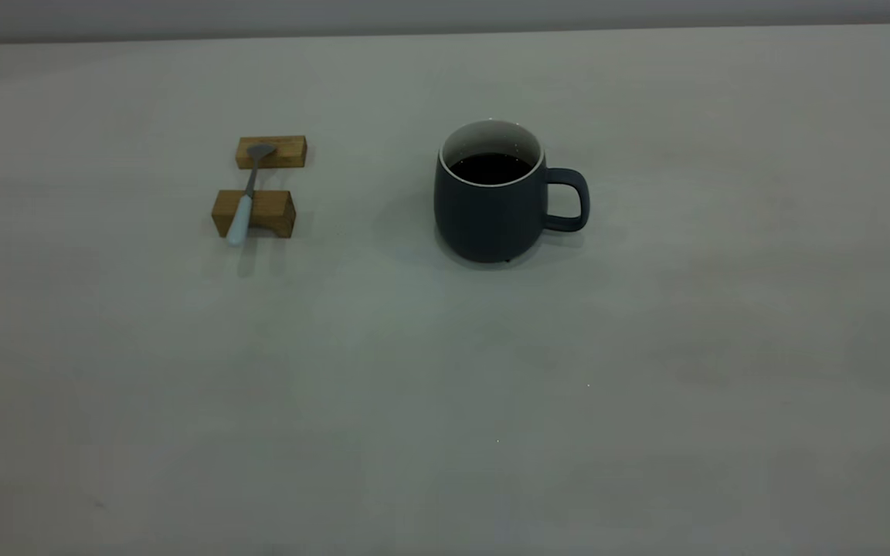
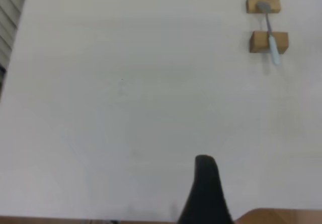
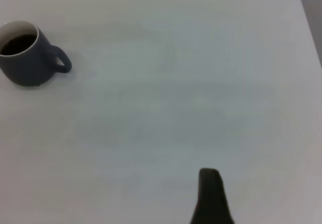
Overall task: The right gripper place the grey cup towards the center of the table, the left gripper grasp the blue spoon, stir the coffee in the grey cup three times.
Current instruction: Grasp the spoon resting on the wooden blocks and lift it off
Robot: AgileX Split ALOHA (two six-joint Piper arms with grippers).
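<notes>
The grey cup point(image 1: 491, 208) stands upright near the middle of the table point(image 1: 445, 386), handle to the right, with dark coffee point(image 1: 491, 167) inside. The blue spoon point(image 1: 244, 205) lies across two wooden blocks at left, bowl on the far one. Neither gripper appears in the exterior view. My left gripper point(image 2: 205, 159) is far from the spoon point(image 2: 270, 32), showing a single dark tip, though it is open. My right gripper point(image 3: 209, 172) looks the same, far from the cup point(image 3: 27, 58).
The far wooden block point(image 1: 271, 152) and the near one point(image 1: 253, 213) hold the spoon off the table. A brown table edge point(image 2: 282, 216) lies close by my left gripper. The table's back edge point(image 1: 445, 35) runs behind the cup.
</notes>
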